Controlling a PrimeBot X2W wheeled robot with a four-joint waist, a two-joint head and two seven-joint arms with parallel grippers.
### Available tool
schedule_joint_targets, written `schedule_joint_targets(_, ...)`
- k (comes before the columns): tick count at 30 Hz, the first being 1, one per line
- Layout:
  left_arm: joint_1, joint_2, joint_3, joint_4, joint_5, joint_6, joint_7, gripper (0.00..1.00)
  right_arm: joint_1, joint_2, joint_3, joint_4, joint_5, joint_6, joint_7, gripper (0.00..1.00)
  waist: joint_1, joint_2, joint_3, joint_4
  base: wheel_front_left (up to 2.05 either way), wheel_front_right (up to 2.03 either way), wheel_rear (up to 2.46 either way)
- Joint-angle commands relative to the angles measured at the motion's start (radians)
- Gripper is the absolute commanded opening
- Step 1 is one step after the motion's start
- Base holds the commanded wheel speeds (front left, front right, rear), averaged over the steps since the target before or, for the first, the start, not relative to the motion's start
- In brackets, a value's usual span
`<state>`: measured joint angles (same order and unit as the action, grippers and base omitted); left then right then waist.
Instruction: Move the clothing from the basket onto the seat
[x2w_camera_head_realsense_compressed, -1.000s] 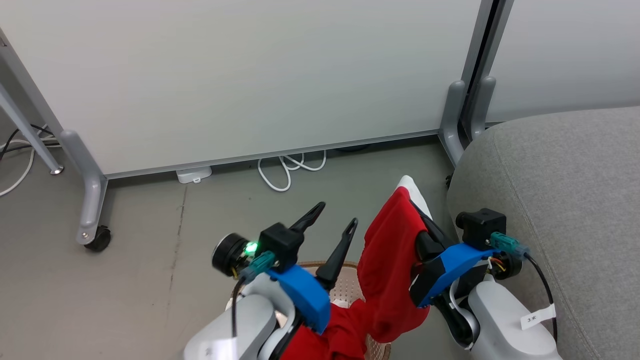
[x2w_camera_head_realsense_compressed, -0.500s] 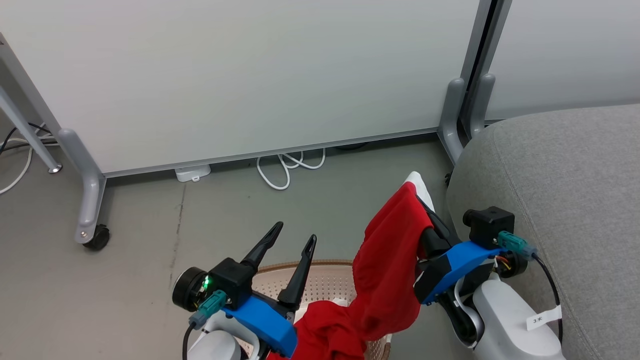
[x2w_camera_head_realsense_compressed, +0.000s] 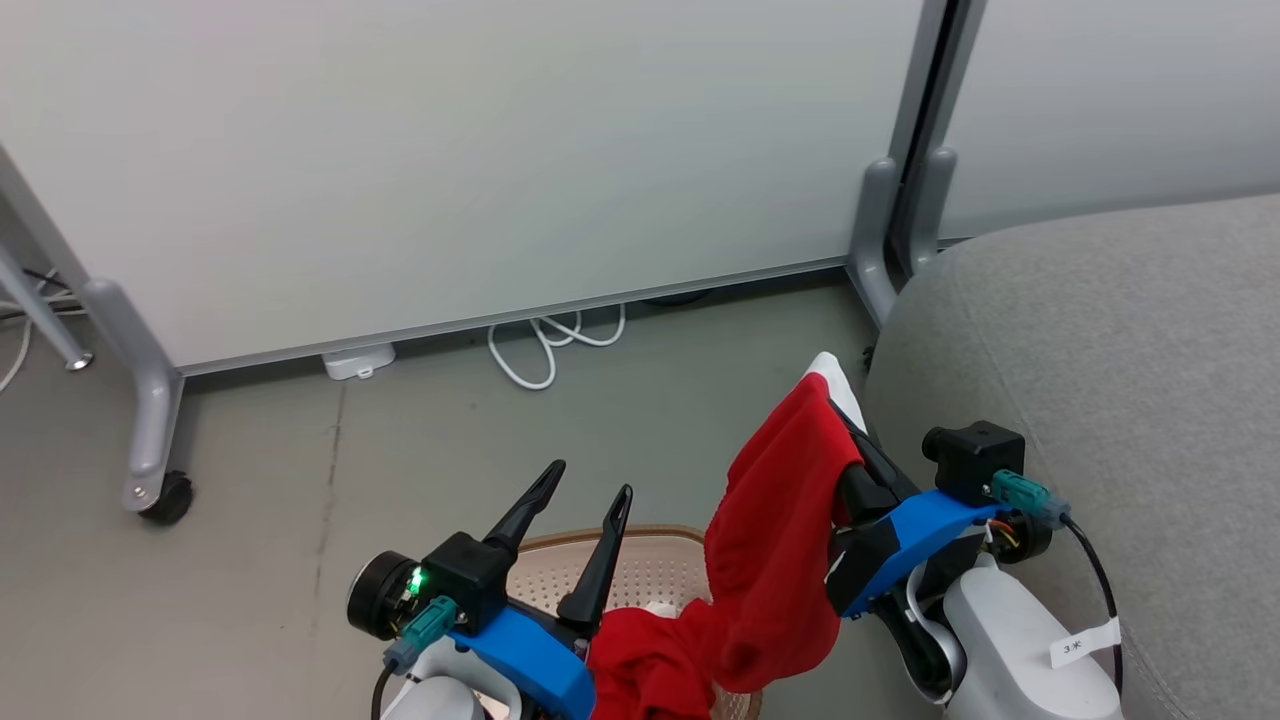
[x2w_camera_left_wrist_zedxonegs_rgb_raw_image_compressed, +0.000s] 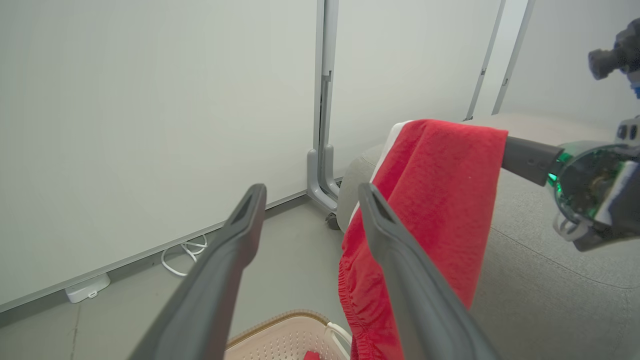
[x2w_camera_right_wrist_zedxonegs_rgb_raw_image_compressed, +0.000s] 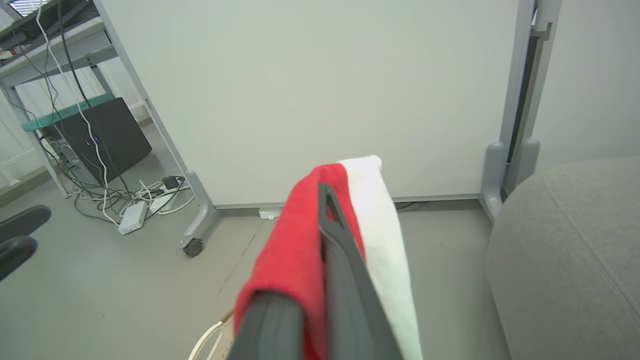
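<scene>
Lowered toward the basket (x2w_camera_head_realsense_compressed: 640, 533), left claw (x2w_camera_head_realsense_compressed: 590, 480) gapes empty; right claw (x2w_camera_head_realsense_compressed: 845, 420) clamps red clothing (x2w_camera_head_realsense_compressed: 775, 530) trailing into it.

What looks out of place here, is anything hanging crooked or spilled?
The red garment hangs unevenly from the right end effector. It is bunched over the fingers, and its lower end trails down into the basket rather than being lifted clear. Nothing looks spilled or damaged.
</scene>
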<state>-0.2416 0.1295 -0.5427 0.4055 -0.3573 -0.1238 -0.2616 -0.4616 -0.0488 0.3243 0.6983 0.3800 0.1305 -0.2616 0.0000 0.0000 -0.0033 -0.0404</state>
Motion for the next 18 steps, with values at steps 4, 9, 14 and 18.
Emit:
schedule_joint_targets(4,0.016,-0.002,0.012,0.005,0.014,-0.008,-0.005,1.00,0.011,-0.003,0.006,-0.004,0.004,0.000,-0.004,0.00,0.0000,0.0000,0.005,-0.055,0.00,0.00,0.00)
schedule_joint_targets(9,0.022,-0.004,0.020,0.003,0.018,-0.009,-0.005,1.00,0.008,-0.003,0.012,-0.007,0.005,0.000,-0.002,0.00,0.0000,0.0000,0.014,-0.130,0.00,0.00,0.00)
schedule_joint_targets(14,0.008,-0.001,0.005,0.002,0.012,-0.009,-0.005,1.00,0.002,-0.003,0.010,-0.011,0.001,0.000,-0.002,0.00,0.0000,0.0000,0.028,-0.211,0.00,0.00,0.00)
schedule_joint_targets(18,-0.009,0.001,-0.006,-0.001,0.008,-0.010,-0.005,1.00,0.004,-0.003,-0.004,-0.011,-0.007,0.000,-0.002,0.00,0.0000,0.0000,0.037,-0.267,0.00,0.00,0.00)
